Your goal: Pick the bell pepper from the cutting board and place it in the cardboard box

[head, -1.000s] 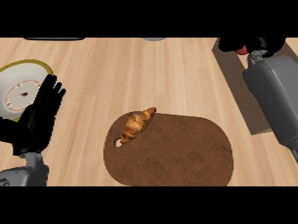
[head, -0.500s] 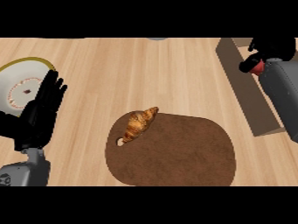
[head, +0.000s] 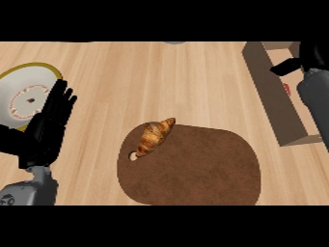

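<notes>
- A small patch of red (head: 286,88) shows inside the cardboard box (head: 274,96) at the bench's (head: 167,82) right side, just beside the right forearm; it may be the bell pepper, but too little of it shows to tell its shape.
- The right hand (head: 316,55) hangs over the box's far end, a black mass above the grey forearm (whether its fingers are curled or straight cannot be told).
- The left hand (head: 42,128) rests at the view's left with fingers straight and up, holding nothing, partly overlapping one white plate (head: 17,84) with a yellow rim.
- One dark brown cutting board (head: 195,166) lies near the middle, well apart from the box.
- One golden-brown croissant (head: 154,136) lies tilted across the board's upper left edge, its upper tip poking past the rim.
- Counted: one box, one board, one plate, one croissant, two hands.
</notes>
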Available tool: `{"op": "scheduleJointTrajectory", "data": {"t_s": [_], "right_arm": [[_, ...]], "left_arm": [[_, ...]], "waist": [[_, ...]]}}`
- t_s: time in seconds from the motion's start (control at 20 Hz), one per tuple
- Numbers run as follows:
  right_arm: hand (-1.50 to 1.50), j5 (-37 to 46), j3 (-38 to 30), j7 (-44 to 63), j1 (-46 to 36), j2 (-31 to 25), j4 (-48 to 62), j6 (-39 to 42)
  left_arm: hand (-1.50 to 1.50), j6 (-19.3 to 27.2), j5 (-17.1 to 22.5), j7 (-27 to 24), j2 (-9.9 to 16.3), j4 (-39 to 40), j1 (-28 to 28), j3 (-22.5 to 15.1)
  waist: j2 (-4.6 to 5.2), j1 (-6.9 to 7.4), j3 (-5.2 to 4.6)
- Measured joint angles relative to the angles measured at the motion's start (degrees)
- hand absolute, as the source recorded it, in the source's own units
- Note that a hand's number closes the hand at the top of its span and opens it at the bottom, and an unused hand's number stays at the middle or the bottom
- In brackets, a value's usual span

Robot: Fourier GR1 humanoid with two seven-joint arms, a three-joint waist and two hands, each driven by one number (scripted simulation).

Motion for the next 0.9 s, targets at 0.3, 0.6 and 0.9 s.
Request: {"op": "scheduleJointTrajectory", "data": {"t_s": [0.3, 0.6, 0.9], "right_arm": [[-1.5, -8.9, -7.9, -8.5, -1.1, 1.0, -3.0, -6.7], [-1.5, -22.5, -18.2, -14.3, -1.4, 2.6, -7.2, -5.4], [-1.5, -33.5, -25.3, -20.7, 4.1, 2.7, -12.9, -1.6]], "left_arm": [[0.0, -0.5, 0.7, 0.3, 0.9, -0.6, 0.6, 1.1], [0.0, -0.2, 0.7, -0.1, 0.7, -0.7, 1.6, 1.4], [0.0, -0.6, 1.4, 0.4, 1.4, -1.1, 1.8, 2.3]], "waist": [[-0.3, -0.45, -0.03], [-0.63, -1.31, -0.01], [-0.89, -2.05, -0.1]]}}
